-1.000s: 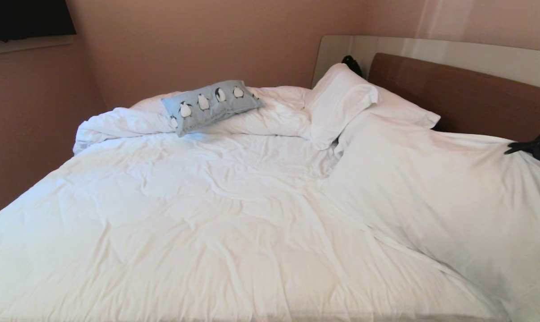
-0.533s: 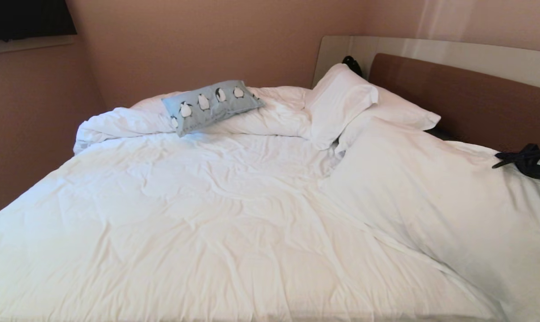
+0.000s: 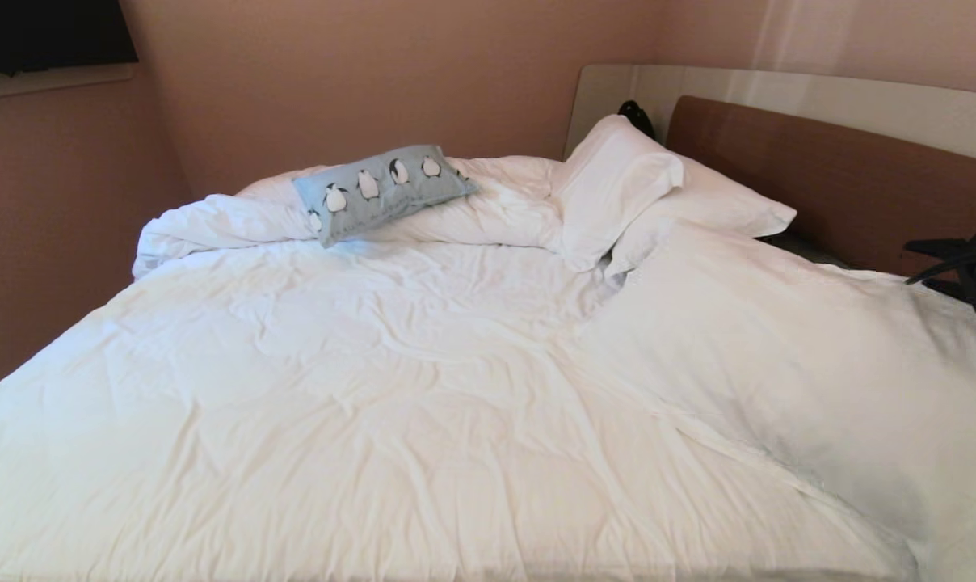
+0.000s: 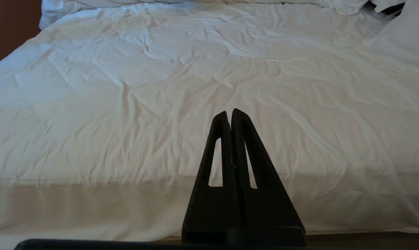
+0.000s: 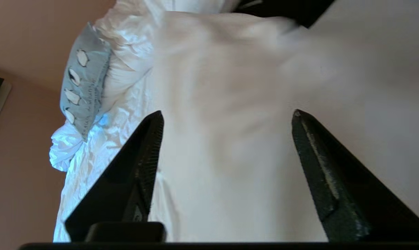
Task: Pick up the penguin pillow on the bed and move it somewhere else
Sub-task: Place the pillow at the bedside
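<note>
- One penguin pillow (image 3: 383, 191) is seen on the bed (image 3: 391, 388), beside two white pillows (image 3: 617, 186).
- Right pincer (image 5: 227, 119): spread wide, nothing held.
- Left pincer (image 4: 230, 114): pressed together, empty.

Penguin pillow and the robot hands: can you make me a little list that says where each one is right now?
penguin pillow: on the bunched duvet at the far side of the bed, untouched
right gripper: open, empty, over white bedding near the headboard
left gripper: shut, empty, parked at the bed's near edge
white pillows: leaning by the headboard
</note>
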Controlling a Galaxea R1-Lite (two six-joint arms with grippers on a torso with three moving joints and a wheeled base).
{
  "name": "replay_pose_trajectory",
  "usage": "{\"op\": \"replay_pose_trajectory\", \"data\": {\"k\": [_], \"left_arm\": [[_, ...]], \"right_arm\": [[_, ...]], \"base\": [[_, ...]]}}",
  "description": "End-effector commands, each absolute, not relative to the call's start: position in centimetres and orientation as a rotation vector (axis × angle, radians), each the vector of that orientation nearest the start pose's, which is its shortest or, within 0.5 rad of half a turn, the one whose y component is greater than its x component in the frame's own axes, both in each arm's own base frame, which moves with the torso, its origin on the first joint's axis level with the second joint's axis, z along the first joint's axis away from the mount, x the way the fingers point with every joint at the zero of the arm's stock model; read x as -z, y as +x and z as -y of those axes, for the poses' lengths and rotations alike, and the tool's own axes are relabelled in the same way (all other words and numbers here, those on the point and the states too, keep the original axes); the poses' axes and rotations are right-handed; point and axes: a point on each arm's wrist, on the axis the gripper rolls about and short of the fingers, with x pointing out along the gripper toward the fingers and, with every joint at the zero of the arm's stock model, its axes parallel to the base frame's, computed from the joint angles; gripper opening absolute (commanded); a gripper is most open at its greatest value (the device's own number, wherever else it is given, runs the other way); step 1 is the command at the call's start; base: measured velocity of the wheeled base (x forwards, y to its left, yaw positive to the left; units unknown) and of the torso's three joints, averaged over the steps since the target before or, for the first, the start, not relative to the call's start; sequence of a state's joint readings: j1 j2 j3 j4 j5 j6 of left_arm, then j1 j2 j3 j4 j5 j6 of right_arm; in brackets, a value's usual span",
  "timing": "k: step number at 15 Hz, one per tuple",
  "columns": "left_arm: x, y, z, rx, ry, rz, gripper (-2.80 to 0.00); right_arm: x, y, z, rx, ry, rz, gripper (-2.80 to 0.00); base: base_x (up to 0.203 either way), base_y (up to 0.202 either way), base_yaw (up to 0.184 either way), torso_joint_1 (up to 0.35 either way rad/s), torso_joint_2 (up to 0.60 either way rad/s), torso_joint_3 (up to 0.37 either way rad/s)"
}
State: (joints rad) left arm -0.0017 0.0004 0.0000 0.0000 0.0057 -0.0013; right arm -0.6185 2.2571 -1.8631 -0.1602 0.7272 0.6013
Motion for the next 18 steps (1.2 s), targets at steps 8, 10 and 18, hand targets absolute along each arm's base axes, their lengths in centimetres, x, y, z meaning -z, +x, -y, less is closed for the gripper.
{"op": "replay_pose_trajectory", "data": {"k": [8, 10, 18], "left_arm": [[-7.5, -2.3, 0.0, -0.005, -0.002, -0.001, -2.8], [-7.5, -2.3, 0.0, -0.005, -0.002, -0.001, -2.8], [-7.5, -2.3, 0.0, -0.005, -0.002, -0.001, -2.8]], "right_arm": [[-26.7, 35.6, 20.8, -0.15, 0.604, -0.088, -2.8], [-25.9, 36.3, 19.8, -0.174, 0.564, -0.112, -2.8], [-23.4, 40.0, 15.0, -0.065, 0.471, -0.241, -2.8]], "base": [[0.0, 0.0, 0.0, 0.0, 0.0, 0.0], [0.0, 0.0, 0.0, 0.0, 0.0, 0.0], [0.0, 0.0, 0.0, 0.0, 0.0, 0.0]]}}
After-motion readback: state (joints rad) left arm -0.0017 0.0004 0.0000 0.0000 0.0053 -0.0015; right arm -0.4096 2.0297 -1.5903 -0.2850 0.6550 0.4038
